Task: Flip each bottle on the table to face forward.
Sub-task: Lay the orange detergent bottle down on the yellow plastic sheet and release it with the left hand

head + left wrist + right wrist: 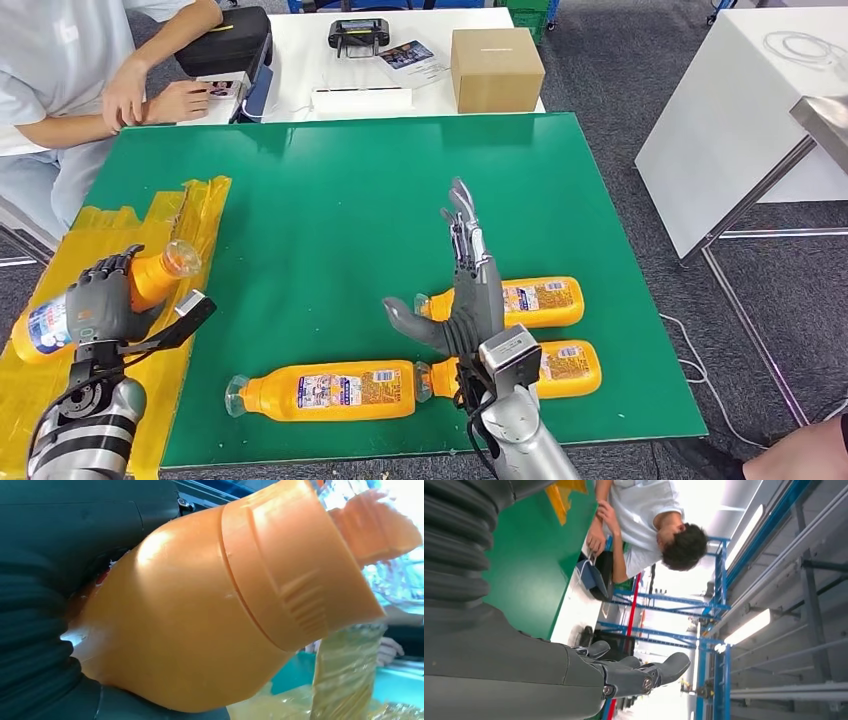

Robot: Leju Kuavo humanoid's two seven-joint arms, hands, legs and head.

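Observation:
My left hand (98,303) grips an orange bottle (150,278) over the yellow sheet (190,205) at the table's left edge; the bottle (225,605) sits close in the left wrist view, cap end away from the palm. My right hand (462,295) stands upright with fingers spread above the green table (330,190), holding nothing, its fingers (639,675) pointing away from the table. Three more orange bottles lie on their sides near the front edge: one (325,389) left of my right arm, two (540,300) (570,366) behind and beside it.
A person (70,60) sits at the far left corner, hands on a white table (300,50) holding a black case (225,40), a cardboard box (496,68) and a small device (358,36). Another white table (740,110) stands to the right.

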